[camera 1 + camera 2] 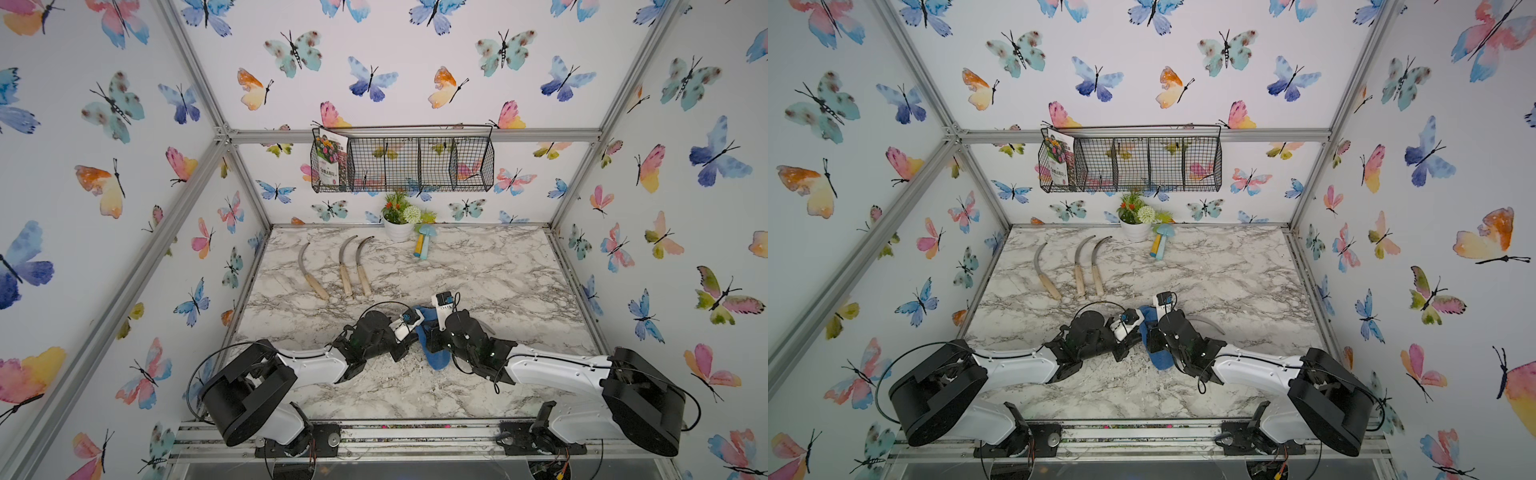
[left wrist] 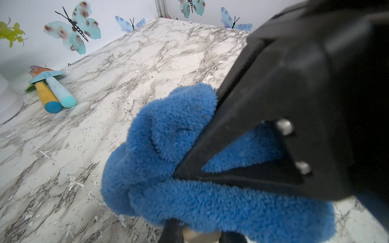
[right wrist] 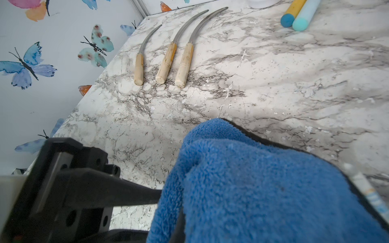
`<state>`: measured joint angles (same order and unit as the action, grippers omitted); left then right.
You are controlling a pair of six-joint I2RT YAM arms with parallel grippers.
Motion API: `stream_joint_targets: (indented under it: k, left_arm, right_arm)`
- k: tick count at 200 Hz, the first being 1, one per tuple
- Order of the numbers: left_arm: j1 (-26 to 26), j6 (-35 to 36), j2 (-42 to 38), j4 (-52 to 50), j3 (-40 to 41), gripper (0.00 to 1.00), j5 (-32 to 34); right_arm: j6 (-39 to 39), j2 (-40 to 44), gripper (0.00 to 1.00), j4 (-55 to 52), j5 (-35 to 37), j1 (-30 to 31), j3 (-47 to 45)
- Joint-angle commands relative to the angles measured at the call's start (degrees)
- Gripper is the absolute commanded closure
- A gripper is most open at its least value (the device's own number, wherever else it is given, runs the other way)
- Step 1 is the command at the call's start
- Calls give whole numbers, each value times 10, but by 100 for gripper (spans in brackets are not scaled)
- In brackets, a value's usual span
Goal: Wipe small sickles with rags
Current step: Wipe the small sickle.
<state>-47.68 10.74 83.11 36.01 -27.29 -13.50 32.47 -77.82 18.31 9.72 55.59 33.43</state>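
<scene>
Three small sickles (image 1: 313,272) (image 1: 347,266) (image 1: 363,266) with grey curved blades and pale wooden handles lie side by side at the table's far left, also in the right wrist view (image 3: 168,61). Near the table's middle, my left gripper (image 2: 201,234) is shut on the pale handle (image 2: 202,237) of another sickle. Its grey blade (image 1: 1208,324) shows in a top view, sticking out past the right arm. The blue rag (image 1: 434,353) (image 3: 252,189) is bunched over that sickle. My right gripper (image 3: 189,221) is shut on the rag, its fingertips buried in the cloth.
Yellow and light-blue mushroom toys (image 1: 424,245) lie beside a white flower pot (image 1: 398,230) at the back wall. A black wire basket (image 1: 457,166) with a seed packet hangs above the table. Both arms meet close together near the front middle.
</scene>
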Motion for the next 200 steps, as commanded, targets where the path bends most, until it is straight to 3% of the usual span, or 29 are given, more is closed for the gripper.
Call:
stream_joint_targets:
  k: [1, 54, 103, 156, 200]
  left_arm:
    - [-1, 6, -25, 70, -4, 100, 0]
    - [0, 6, -31, 74, 1, 100, -4]
    - [-2, 10, -34, 121, 25, 100, 36]
    - [-16, 22, -50, 179, 65, 100, 148]
    - [-18, 13, -68, 182, 76, 100, 273]
  right_arm:
    - [1, -11, 98, -24, -2, 7, -13]
    - [-3, -1, 98, 14, -88, -146, -88]
    - [-17, 71, 98, -43, -97, -153, -75]
    - [39, 230, 98, -182, 69, -179, -50]
    - [72, 270, 98, -273, 106, -299, -30]
